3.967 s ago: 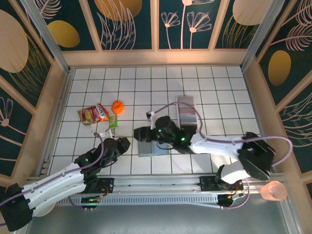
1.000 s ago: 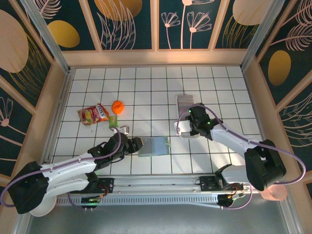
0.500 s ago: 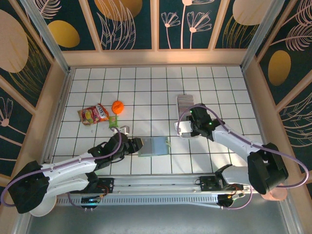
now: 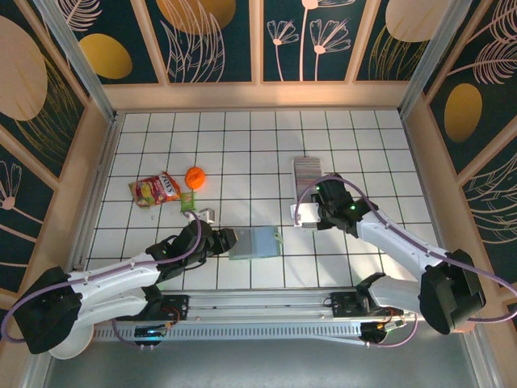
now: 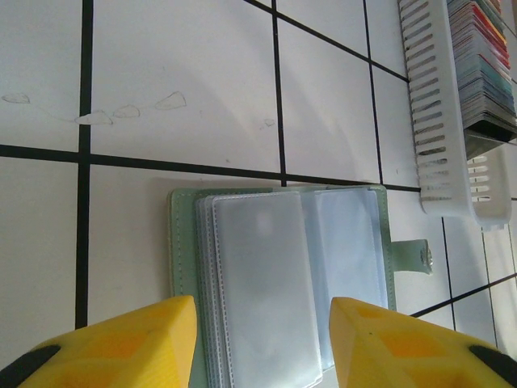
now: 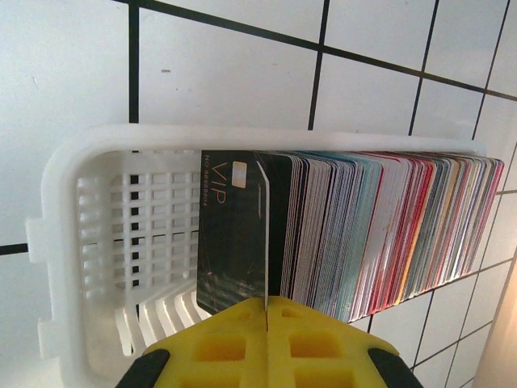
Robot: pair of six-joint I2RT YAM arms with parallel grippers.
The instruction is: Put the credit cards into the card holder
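Observation:
The card holder [image 4: 256, 242] lies open on the tiles, sage-green outside with clear bluish sleeves [image 5: 283, 267]. My left gripper [image 5: 262, 323] hovers at its near edge, open, one yellow fingertip [image 5: 153, 323] at its left edge, the other in front of its right-hand sleeve; from above the left gripper [image 4: 224, 241] sits at the holder's left edge. The credit cards [image 6: 380, 226] stand edge-on as a striped row in a white slotted tray [image 6: 105, 234]. My right gripper [image 6: 266, 303] is shut on one thin card [image 6: 266, 234] at the row's near end, beside a black VIP card [image 6: 230, 226]. From above, the right gripper [image 4: 311, 212] is over the tray's near end.
The tray with its cards [image 4: 308, 174] lies right of centre, and also shows at the upper right of the left wrist view [image 5: 436, 121]. A snack packet [image 4: 155, 189], an orange ball [image 4: 195, 176] and a small green item [image 4: 187, 201] lie at the left. Wooden walls ring the tiled floor.
The right arm has left the card holder and gone back to the tray, where its fingers have closed on a card. The left gripper moved up to the holder's edge and has opened.

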